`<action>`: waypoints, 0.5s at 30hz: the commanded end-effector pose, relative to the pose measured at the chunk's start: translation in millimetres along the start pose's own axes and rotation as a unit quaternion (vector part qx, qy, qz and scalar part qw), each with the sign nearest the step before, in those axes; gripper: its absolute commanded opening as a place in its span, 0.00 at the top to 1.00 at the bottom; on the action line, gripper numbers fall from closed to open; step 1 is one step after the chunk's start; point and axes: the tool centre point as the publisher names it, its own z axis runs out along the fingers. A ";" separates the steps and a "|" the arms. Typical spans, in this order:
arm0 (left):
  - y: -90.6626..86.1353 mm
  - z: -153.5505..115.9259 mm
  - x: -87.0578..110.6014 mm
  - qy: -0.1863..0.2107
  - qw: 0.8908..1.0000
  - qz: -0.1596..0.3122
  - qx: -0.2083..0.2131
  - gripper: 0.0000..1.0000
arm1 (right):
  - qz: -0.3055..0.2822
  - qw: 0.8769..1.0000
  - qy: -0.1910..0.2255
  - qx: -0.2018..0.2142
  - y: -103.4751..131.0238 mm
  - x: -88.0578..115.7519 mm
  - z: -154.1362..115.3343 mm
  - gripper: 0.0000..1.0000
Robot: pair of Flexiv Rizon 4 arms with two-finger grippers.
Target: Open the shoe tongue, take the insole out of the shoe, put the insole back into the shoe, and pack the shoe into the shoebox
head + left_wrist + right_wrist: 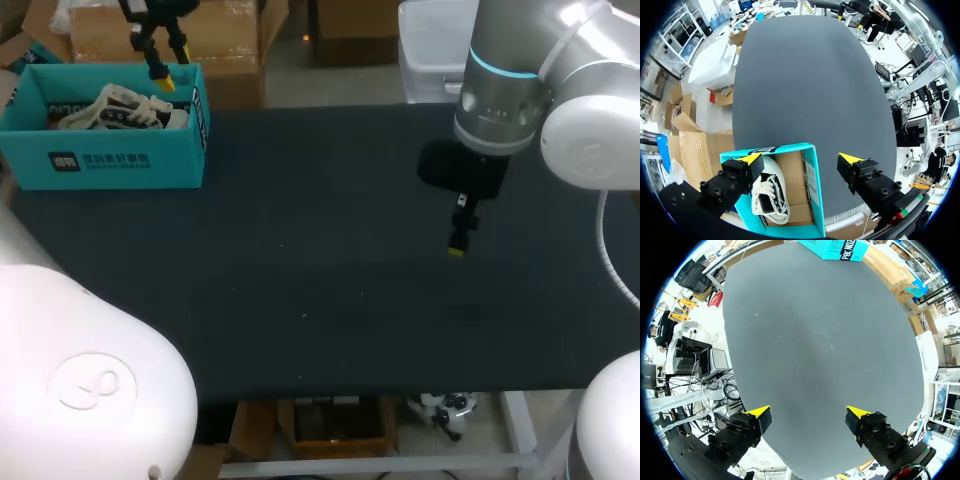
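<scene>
Shoe (125,108): it's in the shoebox (120,160), white with dark trim, laces facing up.
Shoebox: teal, lid-less, sitting at the far left corner of the dark table (320,290).
Left gripper (801,159): hanging right above the box, fingers spread wide, nothing in them.
Right gripper (808,412): over bare tabletop, well apart from the box, fingers parted and holding nothing.

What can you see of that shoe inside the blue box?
The shoe is a white sneaker with dark trim and white laces, seemingly cloth with a rubber sole. It lies inside the open blue box, on its brown cardboard floor, laces facing up, close to one side wall. Only the box touches it; the left claw hangs open above it, not holding it.
</scene>
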 end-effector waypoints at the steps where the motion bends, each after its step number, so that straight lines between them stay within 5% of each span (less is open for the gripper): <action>1: -14.9 3.8 40.2 -0.108 0.992 -0.001 -0.063 0.00 | 0.000 1.000 -0.001 -0.001 -0.7 0.6 0.6 0.00; 15: -26.7 34.2 74.4 -0.131 0.988 0.011 -0.077 0.00 | 0.000 1.000 -0.001 -0.001 -0.7 0.6 0.6 0.00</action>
